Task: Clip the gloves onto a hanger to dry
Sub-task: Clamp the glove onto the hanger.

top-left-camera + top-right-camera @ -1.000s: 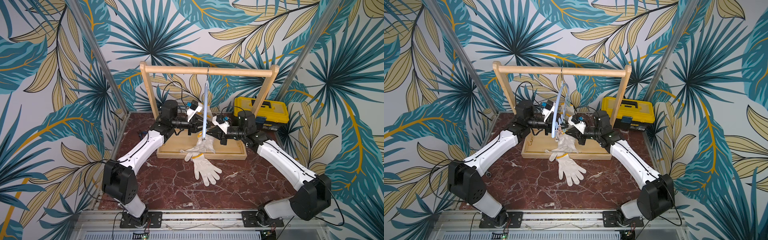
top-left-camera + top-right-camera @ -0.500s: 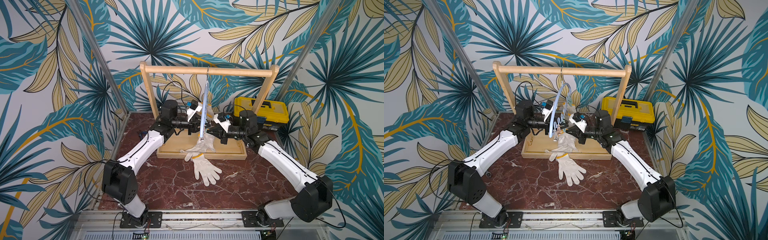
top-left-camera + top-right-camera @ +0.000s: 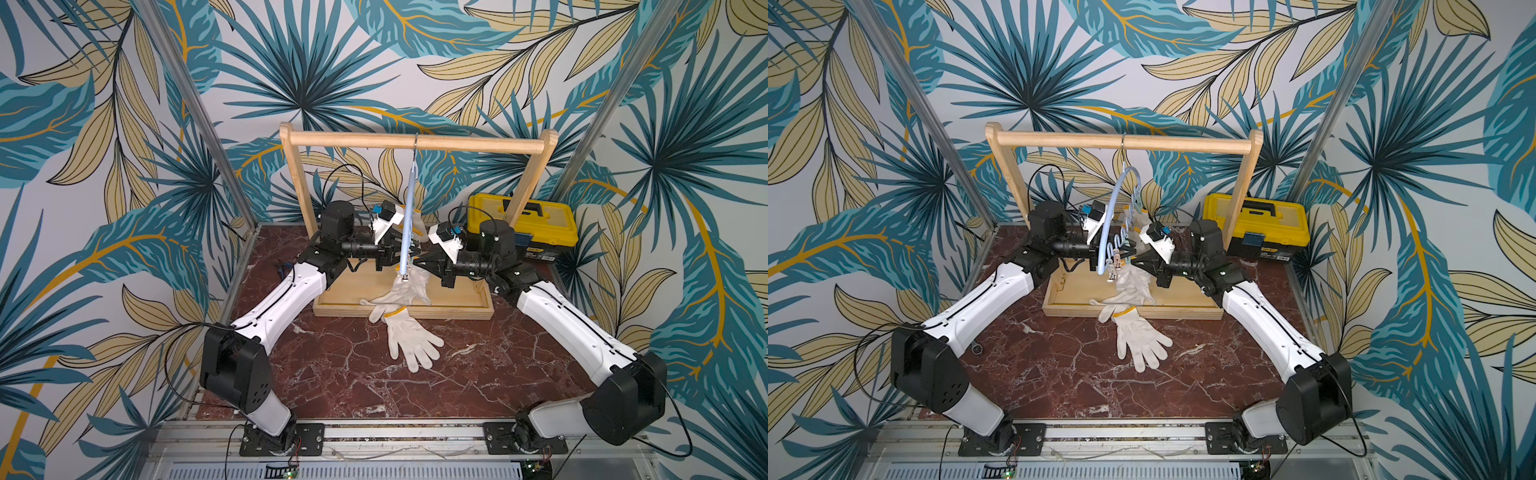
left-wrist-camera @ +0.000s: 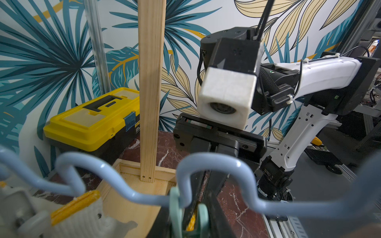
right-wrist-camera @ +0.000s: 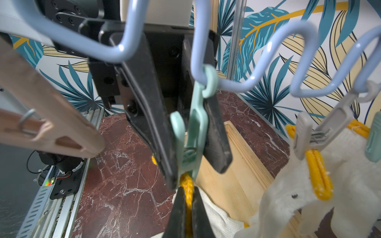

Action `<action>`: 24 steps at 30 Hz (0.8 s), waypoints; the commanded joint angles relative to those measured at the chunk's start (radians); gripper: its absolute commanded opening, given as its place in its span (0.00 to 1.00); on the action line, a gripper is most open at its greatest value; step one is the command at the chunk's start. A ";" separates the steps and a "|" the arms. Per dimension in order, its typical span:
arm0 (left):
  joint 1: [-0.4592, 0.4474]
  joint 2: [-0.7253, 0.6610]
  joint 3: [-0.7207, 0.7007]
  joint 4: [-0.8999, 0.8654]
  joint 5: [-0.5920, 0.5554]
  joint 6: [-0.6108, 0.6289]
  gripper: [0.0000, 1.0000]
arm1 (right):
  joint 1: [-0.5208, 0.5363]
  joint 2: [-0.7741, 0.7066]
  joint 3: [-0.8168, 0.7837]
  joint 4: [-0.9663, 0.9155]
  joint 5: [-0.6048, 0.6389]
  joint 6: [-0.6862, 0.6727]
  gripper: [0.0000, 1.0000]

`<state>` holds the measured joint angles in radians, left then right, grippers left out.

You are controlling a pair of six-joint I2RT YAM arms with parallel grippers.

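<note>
The pale-blue hanger [image 3: 409,216] [image 3: 1113,216] hangs by its hook from the wooden rail. My left gripper [image 3: 392,259] [image 5: 185,127] is shut on a mint-green clip [image 5: 193,131] [image 4: 185,216] of the hanger, one finger on each handle. My right gripper [image 3: 417,262] [image 5: 188,214] is shut on the yellow cuff [image 5: 187,185] of a white glove [image 3: 413,284], with the cuff held up right under that clip's mouth. The glove's fingers trail onto the tray. A second glove [image 5: 309,185] [image 4: 82,208] hangs from a grey clip. A third glove [image 3: 409,336] [image 3: 1140,336] lies flat on the marble.
The wooden rack [image 3: 415,143] stands on a shallow wooden tray [image 3: 457,301] at the back of the marble table. A yellow toolbox [image 3: 523,220] sits behind the rack's right post. Metal posts rise at both back corners.
My right gripper has stayed nearly in place with the glove cuff. The hanger's lower end has swung slightly. The left gripper has kept its place on the clip.
</note>
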<state>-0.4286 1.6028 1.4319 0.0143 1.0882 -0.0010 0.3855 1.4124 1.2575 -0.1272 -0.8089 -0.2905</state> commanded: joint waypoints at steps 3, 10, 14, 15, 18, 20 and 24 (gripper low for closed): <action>-0.006 -0.017 -0.042 -0.024 -0.017 0.033 0.00 | 0.003 -0.061 0.022 0.042 -0.057 0.028 0.00; -0.006 -0.020 -0.043 -0.025 -0.019 0.037 0.00 | 0.001 -0.055 0.021 0.065 -0.076 0.055 0.00; -0.007 -0.021 -0.045 -0.025 -0.024 0.038 0.00 | 0.001 -0.057 0.020 0.072 -0.081 0.065 0.00; -0.006 -0.021 -0.045 -0.024 -0.022 0.039 0.00 | 0.001 -0.058 0.019 0.072 -0.080 0.065 0.00; -0.007 -0.022 -0.047 -0.025 -0.020 0.040 0.00 | 0.001 -0.066 0.014 0.071 -0.072 0.071 0.00; -0.006 -0.024 -0.051 -0.025 -0.019 0.043 0.00 | 0.000 -0.073 0.009 0.076 -0.061 0.076 0.00; -0.006 -0.023 -0.053 -0.025 -0.019 0.043 0.00 | 0.001 -0.084 -0.014 0.122 -0.049 0.100 0.00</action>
<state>-0.4313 1.5887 1.4216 0.0208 1.0840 0.0212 0.3820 1.3792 1.2545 -0.1024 -0.8299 -0.2192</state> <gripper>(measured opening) 0.240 0.060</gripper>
